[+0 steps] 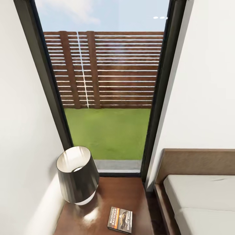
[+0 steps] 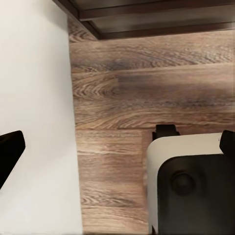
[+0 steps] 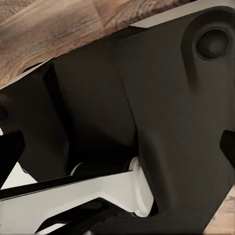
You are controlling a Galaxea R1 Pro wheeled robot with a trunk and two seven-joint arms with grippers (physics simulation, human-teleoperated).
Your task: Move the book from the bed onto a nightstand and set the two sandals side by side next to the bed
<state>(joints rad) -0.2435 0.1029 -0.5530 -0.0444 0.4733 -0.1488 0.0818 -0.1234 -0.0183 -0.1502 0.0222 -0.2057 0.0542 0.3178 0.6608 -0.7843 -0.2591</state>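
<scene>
The book (image 1: 120, 220) is seen lying flat on the nightstand (image 1: 127, 192), near its front edge, w/ the lamp (image 1: 77, 174) behind it toward the window (image 1: 107, 98). The bed (image 1: 195, 199) sits just beside the nightstand, on the side away from the lamp, mattress bare in what is visible. So the book step is judged done; the sandals remain, and they can't be placed from here.

Fingers: a dark fingertip (image 2: 9, 152) is caught at the edge of the left wrist view against a white surface, a black tip at the edge of the right wrist view against the robot's own body; whether either pair is wide, narrow or holding anything can't be told.

Risks: the book, close to the front edge, could be knocked off if the base or an arm brushes the nightstand while turning away. The lamp could be clipped likewise in the tight gap btw wall and bed.
</scene>
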